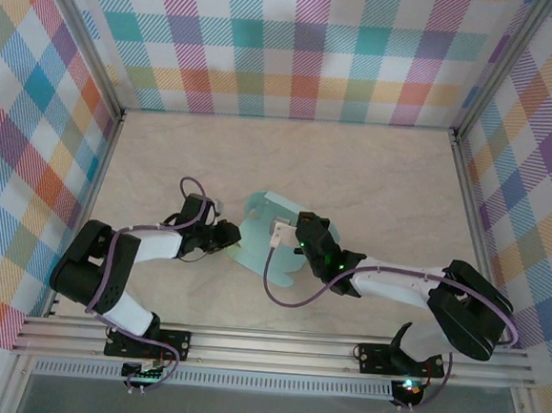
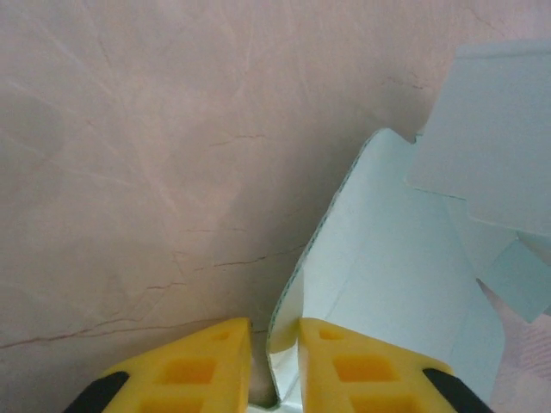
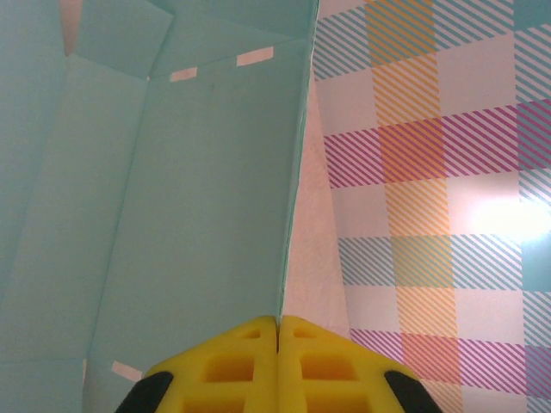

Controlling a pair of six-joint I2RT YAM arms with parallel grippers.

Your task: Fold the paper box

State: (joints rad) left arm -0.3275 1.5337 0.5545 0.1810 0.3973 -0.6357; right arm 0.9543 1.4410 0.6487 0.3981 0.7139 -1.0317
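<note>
The paper box is lying near the middle of the worktop, between the two grippers. It is showing as a pale mint-teal die-cut sheet of thin card, partly folded and not yet closed into a box. In the top view a rounded flap is pointing away from the arms and another rounded lobe is resting on the worktop at the near side. In the right wrist view long panels are meeting at straight creases, with short pale slits sitting along one crease, and one panel is rising so that its edge is facing the camera. In the left wrist view a curved flap is lifting off the worktop, with smaller tabs overlapping behind it.

The left gripper is reaching the sheet from its left side. Its yellow jaws are standing slightly apart with the flap's edge passing between them, the gap being wider than the card. The right gripper is meeting the sheet from the right. Its yellow jaws are pressing together on the raised panel's edge, which is running straight into the seam between them.

Plaid walls in pastel colours are enclosing the worktop on three sides.
</note>
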